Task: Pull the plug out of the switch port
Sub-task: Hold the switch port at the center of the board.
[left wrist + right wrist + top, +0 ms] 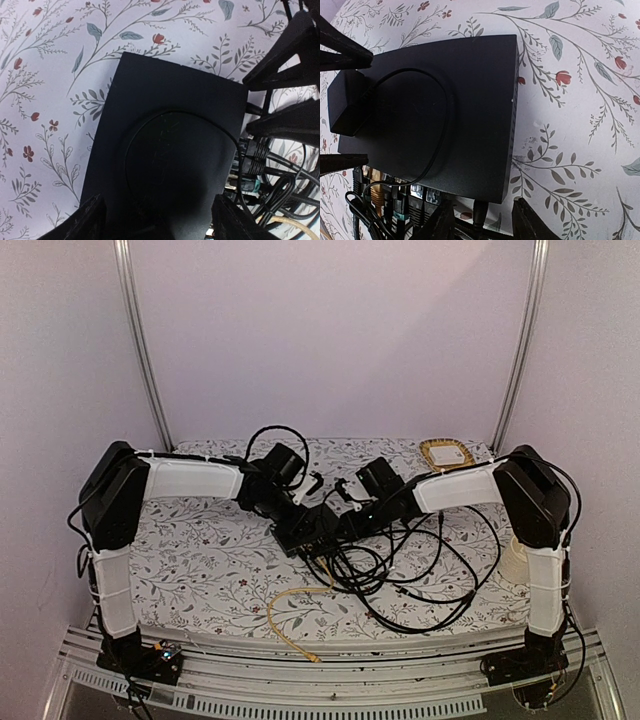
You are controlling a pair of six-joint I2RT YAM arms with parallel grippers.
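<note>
While both arms crowd the switch (307,528) | left gripper (155,220) spread wide over it | right gripper (481,220) parted beside the plug (479,214), unseen overhead

Both arms are built alike: black motor housings at the joints, white rigid shells over the links. The left arm (120,510) and right arm (530,510) rise from black bases bolted to a slotted metal rail. Thin black cables loop along the joints. The left gripper (300,508) and right gripper (345,508) are matte black, with dark tapered fingers (437,225).
</note>
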